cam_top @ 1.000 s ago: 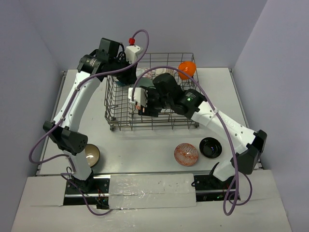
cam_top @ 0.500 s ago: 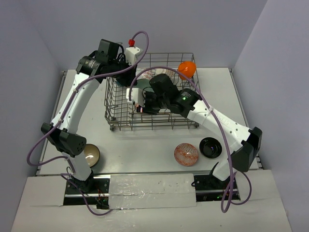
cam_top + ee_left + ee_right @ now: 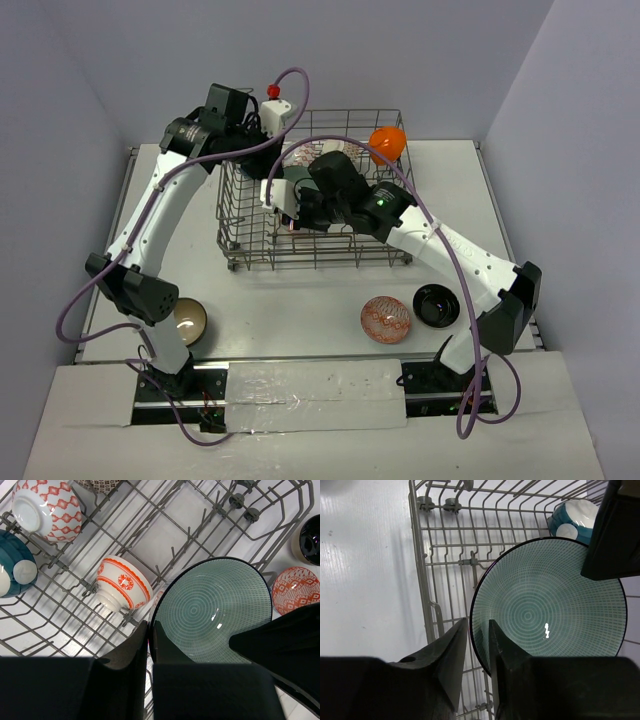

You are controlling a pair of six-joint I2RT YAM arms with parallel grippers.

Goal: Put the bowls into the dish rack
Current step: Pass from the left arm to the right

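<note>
Dish rack (image 3: 300, 260) holds several bowls (image 3: 122, 582), three others (image 3: 386, 319) on the table (image 3: 290, 310); left hand (image 3: 150, 627) pinches a green bowl (image 3: 215, 610), right hand (image 3: 479, 627) straddles its rim, grip uncertain.

A pale green bowl (image 3: 547, 612) with a dark rim and fine concentric rings fills most of the view, over the grey wires of the dish rack (image 3: 422, 575). Its near-right rim runs between the 2 fingers of the right gripper (image 3: 479, 626); whether they press on it cannot be told. A black part of the left arm (image 3: 620, 530) covers the bowl's far-left rim. Just beside it, a teal bowl (image 3: 559, 516) with white patches sits in the rack. The white table (image 3: 365, 560) shows on the rack's near side.
</note>
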